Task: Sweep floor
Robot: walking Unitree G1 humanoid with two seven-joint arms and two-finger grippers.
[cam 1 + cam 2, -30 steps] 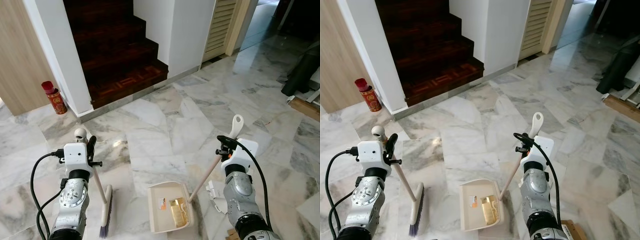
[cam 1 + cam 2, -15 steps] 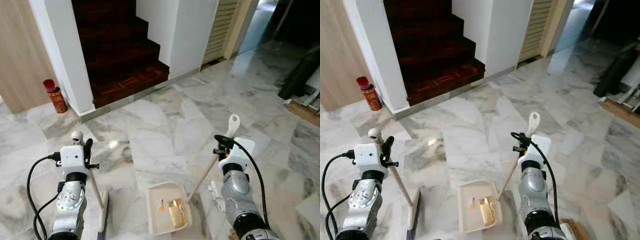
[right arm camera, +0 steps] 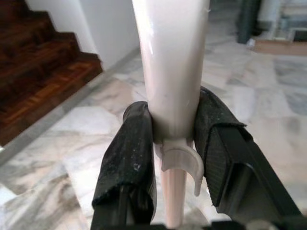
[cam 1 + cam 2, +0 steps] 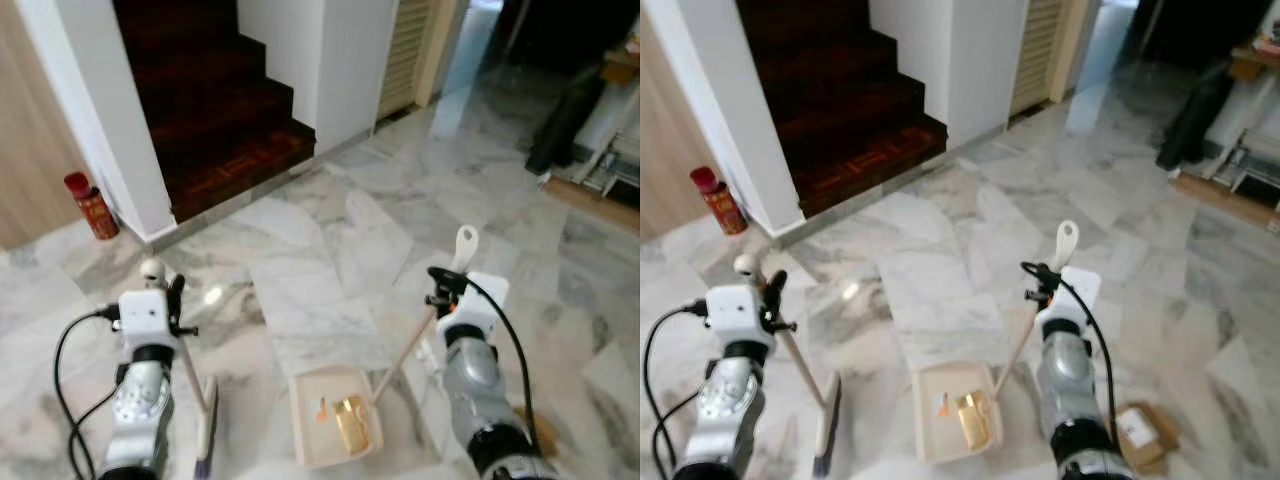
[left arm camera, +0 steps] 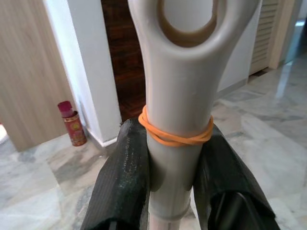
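My left gripper is shut on the pale handle of a broom, whose brush head rests on the marble floor at the lower left. In the left wrist view the black fingers clamp the broom handle just below an orange rubber band. My right gripper is shut on the long handle of a cream dustpan, which sits on the floor between my arms. A gold wrapper and a small orange scrap lie in the pan. The right wrist view has the dustpan handle between both pads.
Dark wooden stairs rise ahead, with a white wall on each side. A red can stands at the left wall's foot. A louvred door and a black bag are at the right. A small cardboard box lies by my right arm.
The whole picture has shifted and blurred, with more of the room on the right now in view, so the camera moved. Both grippers keep their hold on broom and dustpan.
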